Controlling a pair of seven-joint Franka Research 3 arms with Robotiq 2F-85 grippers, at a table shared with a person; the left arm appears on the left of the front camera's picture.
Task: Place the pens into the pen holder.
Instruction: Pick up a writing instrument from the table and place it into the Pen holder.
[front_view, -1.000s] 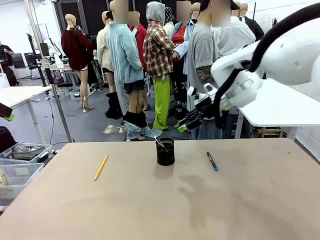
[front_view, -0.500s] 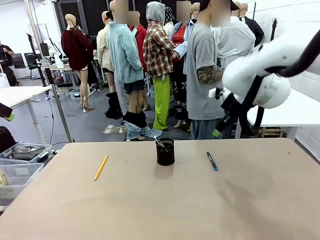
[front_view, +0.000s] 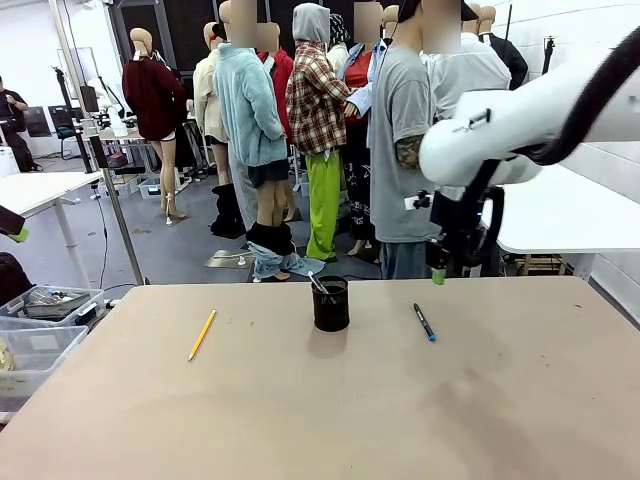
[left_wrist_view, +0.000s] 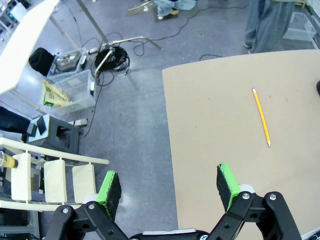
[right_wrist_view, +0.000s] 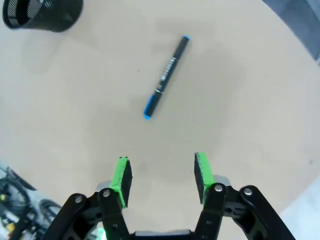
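The black mesh pen holder (front_view: 331, 304) stands mid-table with a light silvery pen (front_view: 318, 282) leaning in it. A yellow pencil (front_view: 202, 334) lies to its left and a dark pen with a blue tip (front_view: 425, 322) to its right. My right gripper (front_view: 439, 272) hangs above the far table edge just behind that pen, fingers pointing down. In the right wrist view the gripper (right_wrist_view: 161, 177) is open and empty, the pen (right_wrist_view: 166, 76) lies ahead of it, and the holder (right_wrist_view: 42, 14) is at top left. My left gripper (left_wrist_view: 170, 185) is open off the table's left side, with the pencil (left_wrist_view: 261, 123) farther off.
The tan table (front_view: 320, 420) has bare room in front. A person (front_view: 405, 150) stands close behind its far edge. Clear plastic bins (front_view: 40, 320) sit on the floor at the left, cables (left_wrist_view: 112, 55) lie near them, and a white table (front_view: 570, 215) is at the right.
My right arm has swung from beside the holder to the right, and its gripper has turned downward over the blue-tipped pen. The pens and holder have not moved.
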